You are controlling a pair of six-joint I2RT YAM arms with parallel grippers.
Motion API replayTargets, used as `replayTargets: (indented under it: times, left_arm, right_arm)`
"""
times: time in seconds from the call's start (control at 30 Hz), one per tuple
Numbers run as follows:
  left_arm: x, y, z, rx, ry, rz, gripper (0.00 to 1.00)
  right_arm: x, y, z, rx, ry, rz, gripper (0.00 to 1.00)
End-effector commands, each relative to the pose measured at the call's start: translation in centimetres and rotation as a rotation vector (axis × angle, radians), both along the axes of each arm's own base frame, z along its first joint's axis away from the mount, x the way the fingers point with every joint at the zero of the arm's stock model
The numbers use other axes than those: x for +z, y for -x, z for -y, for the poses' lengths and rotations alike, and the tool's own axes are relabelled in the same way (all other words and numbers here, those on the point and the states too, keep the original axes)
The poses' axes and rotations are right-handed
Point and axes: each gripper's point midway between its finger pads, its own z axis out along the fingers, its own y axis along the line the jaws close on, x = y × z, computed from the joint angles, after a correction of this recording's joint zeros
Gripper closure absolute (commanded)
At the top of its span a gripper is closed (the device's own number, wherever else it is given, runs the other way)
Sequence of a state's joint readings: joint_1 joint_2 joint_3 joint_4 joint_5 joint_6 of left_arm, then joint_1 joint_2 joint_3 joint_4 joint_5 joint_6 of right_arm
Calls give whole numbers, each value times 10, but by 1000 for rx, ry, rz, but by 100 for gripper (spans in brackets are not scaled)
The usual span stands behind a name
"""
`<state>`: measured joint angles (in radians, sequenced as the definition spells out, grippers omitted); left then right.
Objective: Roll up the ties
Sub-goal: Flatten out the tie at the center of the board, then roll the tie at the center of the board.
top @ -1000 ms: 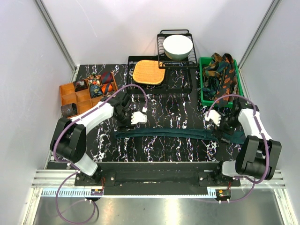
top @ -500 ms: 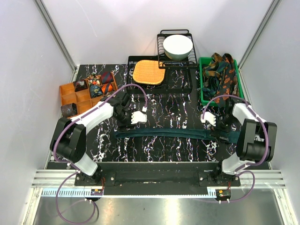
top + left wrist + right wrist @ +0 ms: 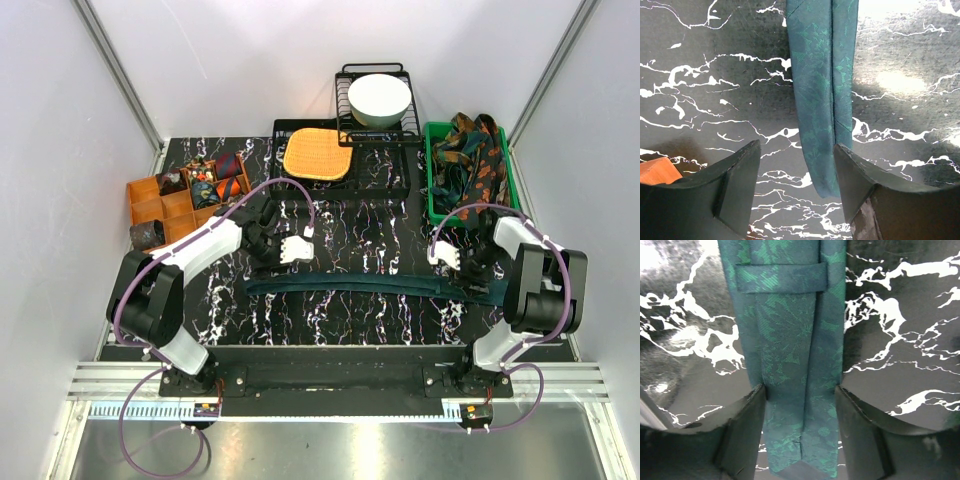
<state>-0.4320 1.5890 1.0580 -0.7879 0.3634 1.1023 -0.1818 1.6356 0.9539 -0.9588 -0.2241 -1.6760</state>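
The left gripper (image 3: 797, 149) hangs released, its jaws straddling the narrow tip of the long patterned dark teal fabric tie (image 3: 360, 284) — laid flat across the black marbled table (image 3: 370, 220), ready for rolling. The right gripper (image 3: 800, 389) brackets the wide end — whether it pinches, I cannot tell.

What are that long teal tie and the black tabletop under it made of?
The teal tie looks like woven fabric, maybe silk or polyester: a lighter green pattern is woven in, with a soft sheen. The tabletop looks like polished black marble with white veins and glare spots, though it may be printed laminate.
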Motion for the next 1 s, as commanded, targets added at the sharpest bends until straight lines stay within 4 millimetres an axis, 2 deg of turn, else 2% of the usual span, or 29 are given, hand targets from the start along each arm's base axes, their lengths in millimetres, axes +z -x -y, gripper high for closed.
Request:
replayTargets:
  times: [0.0,0.03,0.23,0.33,0.37,0.4,0.5,0.57,0.67,0.7,0.73,0.77,0.83,0.87,0.93,0.97]
  left_arm:
    - [3,-4,6,-18,27,26,36]
    - [3,-4,6,-18,27,26,36]
    - [2,-5,5,-14,26,26,36]
    - [2,-5,6,-11,27,26,36]
    - [4,-6,6,-5,32,28,36]
    - [4,-7,5,4,35,27,36]
    - [15,-14,3,41,78,44,34]
    - [30,-19,1,77,132,71,31]
    - [57,-29,-3,144,222,133,25]
    - [75,-33,-1,155,272,179,23]
    - [104,-39,-9,249,346,234,10]
    - [128,-42,-11,267,390,304,1]
    - [151,-42,-19,362,476,336,1]
    - [183,-46,-22,387,542,440,1]
    - [199,-43,-25,501,624,445,1]
    - [223,-47,-26,542,704,517,1]
  right_arm:
    - [8,-14,5,36,27,28,40]
    - [8,-14,5,39,26,24,44]
    - [10,-15,7,59,40,21,50]
    - [12,-15,9,57,52,26,40]
    - [15,-16,10,49,59,35,25]
    - [19,-19,11,19,62,46,16]
    - [38,-27,8,-56,46,101,1]
    - [52,-27,-4,-73,16,133,0]
    - [54,-19,-27,-91,23,139,0]
    - [53,-18,-33,-129,21,139,0]
    - [45,-26,-53,-119,41,176,0]
    - [39,-23,-58,-154,46,164,0]
    - [32,-28,-66,-166,51,170,0]
    - [29,-26,-74,-163,48,156,0]
    - [24,-27,-80,-158,42,152,0]
    - [21,-26,-82,-152,44,148,0]
